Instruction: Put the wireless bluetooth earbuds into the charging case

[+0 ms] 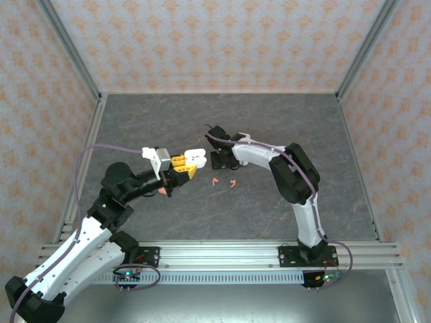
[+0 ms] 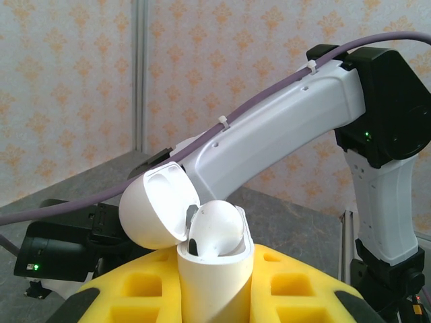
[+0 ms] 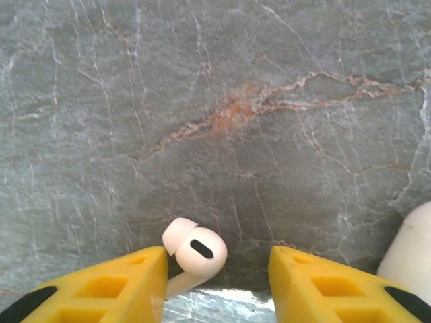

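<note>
- left arm (image 1: 75, 243): smooth white plastic shells between bulky black rounded joint housings
- right arm (image 1: 296, 175): same white shells and black joints, with a small green light (image 2: 367, 135) glowing on one black housing
- thin lilac cable (image 1: 79, 168) running along each arm, strapped to the white shell by white zip ties (image 2: 224, 122)
- left gripper (image 1: 188, 163) and right gripper (image 3: 217, 259): yellow plastic fingers (image 3: 108, 286) with square pockets and black patches at their outer edges
- white boxy bracket (image 1: 156, 160) behind the left gripper

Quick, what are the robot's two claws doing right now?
Left gripper: closed on the white plastic charging case, lid open.
Right gripper: open, a small white plastic earbud between its fingers.
</note>
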Robot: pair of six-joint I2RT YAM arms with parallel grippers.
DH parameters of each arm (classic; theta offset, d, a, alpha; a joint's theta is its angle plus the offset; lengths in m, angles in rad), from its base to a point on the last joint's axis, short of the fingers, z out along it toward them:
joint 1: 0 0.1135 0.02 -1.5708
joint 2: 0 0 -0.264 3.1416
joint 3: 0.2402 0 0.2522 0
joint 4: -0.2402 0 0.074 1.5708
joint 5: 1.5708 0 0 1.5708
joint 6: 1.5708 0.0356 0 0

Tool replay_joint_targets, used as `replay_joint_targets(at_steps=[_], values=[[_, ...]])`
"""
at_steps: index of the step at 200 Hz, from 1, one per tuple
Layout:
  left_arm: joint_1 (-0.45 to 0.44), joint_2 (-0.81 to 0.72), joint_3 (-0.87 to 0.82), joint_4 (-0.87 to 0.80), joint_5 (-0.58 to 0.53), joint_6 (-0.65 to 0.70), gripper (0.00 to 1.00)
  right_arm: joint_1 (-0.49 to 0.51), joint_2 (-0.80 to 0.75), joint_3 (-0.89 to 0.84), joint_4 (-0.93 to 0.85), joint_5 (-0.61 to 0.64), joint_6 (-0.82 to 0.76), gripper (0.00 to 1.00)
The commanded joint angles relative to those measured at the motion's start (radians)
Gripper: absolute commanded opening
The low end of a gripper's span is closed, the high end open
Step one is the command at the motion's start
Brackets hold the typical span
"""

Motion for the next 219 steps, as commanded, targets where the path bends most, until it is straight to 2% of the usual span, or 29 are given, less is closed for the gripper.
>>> replay_joint_targets(at_steps=[1, 63, 121, 219], values=[[-0.010, -0.002, 0.007, 0.003, -0.010, 0.020, 0.00, 0.004, -0.034, -0.029, -0.092, 0.039, -0.017, 0.44], [-0.010, 0.000, 0.013, -0.003, -0.011, 0.019, 0.00, -0.003, -0.067, 0.032, -0.103, 0.002, -0.032, 0.46], [-0.010, -0.009, 0.008, -0.009, -0.014, 0.024, 0.00, -0.027, -0.020, 0.043, -0.047, -0.019, 0.015, 0.46], [-0.011, -0.008, 0.004, -0.013, -0.021, 0.027, 0.00, -0.023, 0.033, 0.067, -0.037, -0.073, 0.036, 0.39]])
